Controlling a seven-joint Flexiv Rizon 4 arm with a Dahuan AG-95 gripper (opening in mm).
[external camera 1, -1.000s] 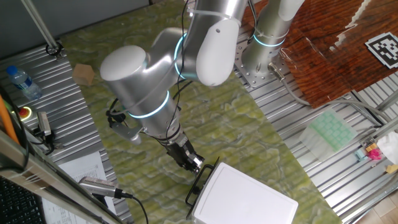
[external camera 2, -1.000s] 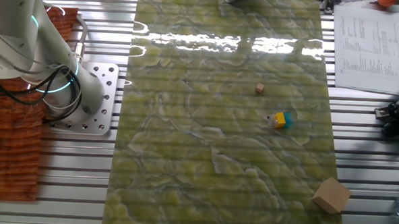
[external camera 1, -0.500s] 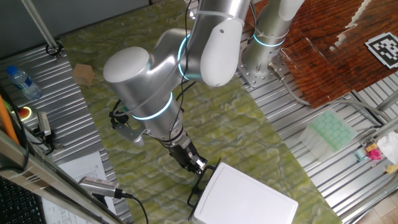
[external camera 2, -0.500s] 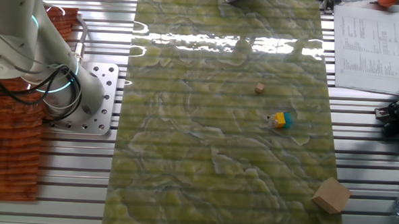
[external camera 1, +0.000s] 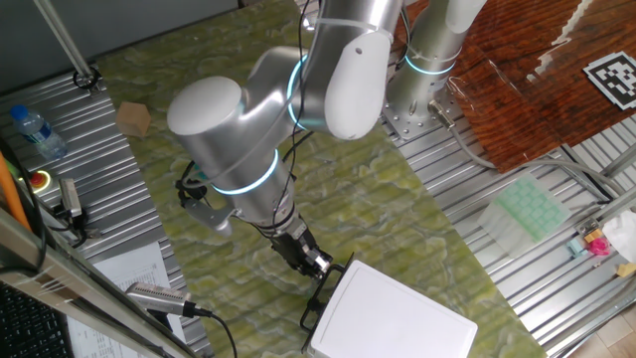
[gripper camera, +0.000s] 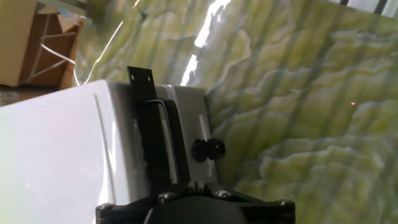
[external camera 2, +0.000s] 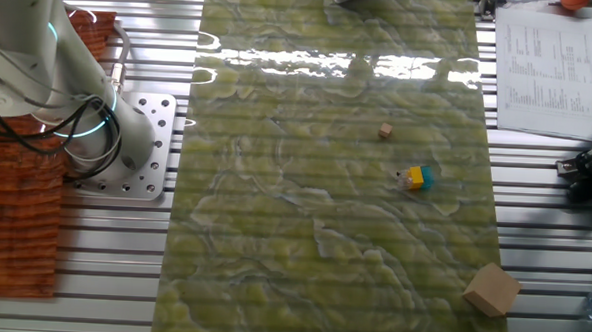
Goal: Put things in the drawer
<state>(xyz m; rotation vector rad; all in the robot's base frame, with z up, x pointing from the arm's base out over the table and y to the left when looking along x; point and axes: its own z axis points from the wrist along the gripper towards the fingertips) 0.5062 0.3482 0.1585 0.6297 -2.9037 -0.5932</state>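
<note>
The white cabinet (external camera 1: 393, 313) stands at the near edge of the mat, and I see no drawer tray pulled out of it. Its thin black wire handle (external camera 1: 323, 288) faces the arm. My gripper (external camera 1: 316, 263) is low at the top of that handle. In the hand view the handle's black mounting plate lies along the cabinet front (gripper camera: 74, 155) beside the handle wire (gripper camera: 177, 143); my closed fingers show at the bottom edge. A small yellow and blue item (external camera 2: 413, 177) and a tiny brown cube (external camera 2: 385, 132) lie on the mat, away from the gripper. No lemon-shaped fruit is clearly visible.
A cardboard box (external camera 1: 133, 117) sits at the far mat corner and also shows in the other fixed view (external camera 2: 491, 289). A water bottle (external camera 1: 38, 129) lies left of it. A pale green gridded tray (external camera 1: 532, 211) sits to the right. Papers and tools lie along the left rail.
The arm has barely moved, and the gripper is still at the handle. The items on the mat have not moved.
</note>
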